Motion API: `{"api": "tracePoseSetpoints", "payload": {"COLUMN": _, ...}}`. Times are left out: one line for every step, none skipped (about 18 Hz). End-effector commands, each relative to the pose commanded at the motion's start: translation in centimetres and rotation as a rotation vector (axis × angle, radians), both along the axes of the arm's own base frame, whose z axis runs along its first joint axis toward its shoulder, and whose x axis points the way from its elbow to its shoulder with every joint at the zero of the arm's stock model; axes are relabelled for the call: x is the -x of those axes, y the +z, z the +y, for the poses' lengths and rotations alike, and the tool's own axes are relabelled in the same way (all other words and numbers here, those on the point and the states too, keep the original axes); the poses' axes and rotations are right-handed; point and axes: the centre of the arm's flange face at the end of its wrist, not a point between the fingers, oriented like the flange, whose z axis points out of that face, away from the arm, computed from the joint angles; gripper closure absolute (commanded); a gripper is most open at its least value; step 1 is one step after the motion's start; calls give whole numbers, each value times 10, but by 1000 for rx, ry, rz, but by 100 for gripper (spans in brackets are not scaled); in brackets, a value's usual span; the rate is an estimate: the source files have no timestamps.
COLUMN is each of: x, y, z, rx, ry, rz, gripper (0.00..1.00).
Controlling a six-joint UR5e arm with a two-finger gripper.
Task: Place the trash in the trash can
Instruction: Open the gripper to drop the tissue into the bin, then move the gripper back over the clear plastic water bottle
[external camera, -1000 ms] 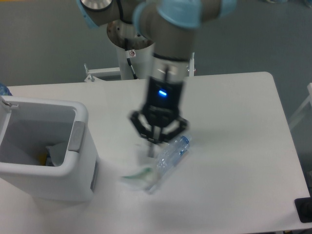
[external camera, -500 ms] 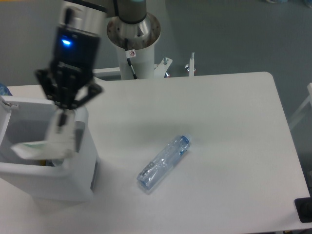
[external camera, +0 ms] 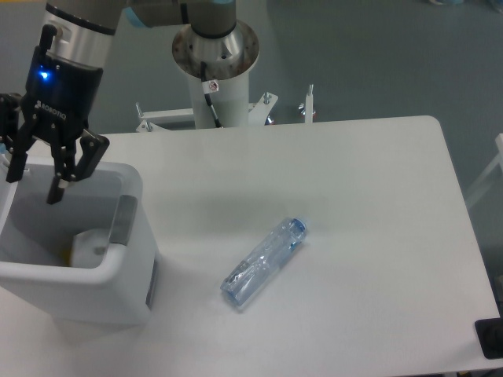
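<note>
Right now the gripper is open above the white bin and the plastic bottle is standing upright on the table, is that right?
Not quite. The bottle is lying on its side on the table, not standing upright, as the camera view shows. The rest holds: the gripper is open above the white bin.

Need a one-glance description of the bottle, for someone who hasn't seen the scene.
Start at the white table. Right of the white bin at its left edge, the bottle lies alone on its side near the middle. It is crushed, clear bluish plastic with a blue cap.
</note>
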Motion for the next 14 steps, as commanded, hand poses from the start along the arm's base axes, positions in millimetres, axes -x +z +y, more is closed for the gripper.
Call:
{"api": "tracePoseSetpoints", "payload": {"x": 30, "y": -5, "z": -4, "rx": 7, "ry": 45, "rz": 0, "gripper": 0}}
{"api": "tracePoseSetpoints", "payload": {"x": 66, "y": -11, "z": -10, "rx": 14, "ry": 93, "rz": 4, "gripper": 0}}
{"api": "tracePoseSetpoints", "payload": {"x": 100, "y": -15, "z": -15, "rx": 13, "ry": 140, "rz": 7, "gripper": 0}}
{"api": "tracePoseSetpoints", "payload": {"x": 127, "y": -19, "z": -15, "rx": 15, "ry": 166, "rz": 12, "gripper": 0}}
{"api": "tracePoseSetpoints", "payload": {"x": 147, "y": -24, "z": -13, "rx": 21, "ry": 180, "rz": 20, "gripper": 0}}
{"api": "tracePoseSetpoints", "payload": {"x": 169, "y": -30, "z": -12, "rx": 27, "ry": 187, "rz": 34, "gripper": 0}}
{"api": "tracePoseSetpoints", "payload": {"x": 188, "y": -41, "z": -13, "rx": 39, "ry": 194, "rz": 39, "gripper": 0}}
{"api": "tracePoseSetpoints", "payload": {"x": 200, "y": -53, "z": -11, "rx": 52, "ry": 191, "rz": 40, "gripper": 0}}
{"api": "tracePoseSetpoints", "payload": {"x": 211, "y": -67, "z": -10, "rx": 68, "ry": 188, "rz": 38, "gripper": 0}}
{"api": "tracePoseSetpoints", "payload": {"x": 222, "y": -83, "z": -9, "rx": 88, "ry": 184, "rz": 33, "gripper": 0}}
{"api": "tracePoseSetpoints", "payload": {"x": 229, "y": -100, "z": -5, "rx": 109, "ry": 174, "rz": 25, "gripper": 0}}
{"api": "tracePoseSetpoints", "payload": {"x": 234, "y": -115, "z": -1, "rx": 127, "ry": 165, "rz": 17, "gripper": 0}}
{"api": "tracePoseSetpoints", "payload": {"x": 239, "y": -130, "z": 4, "rx": 144, "ry": 156, "rz": 9, "gripper": 0}}
{"api": "tracePoseSetpoints", "payload": {"x": 245, "y": -144, "z": 8, "rx": 158, "ry": 143, "rz": 6, "gripper": 0}}
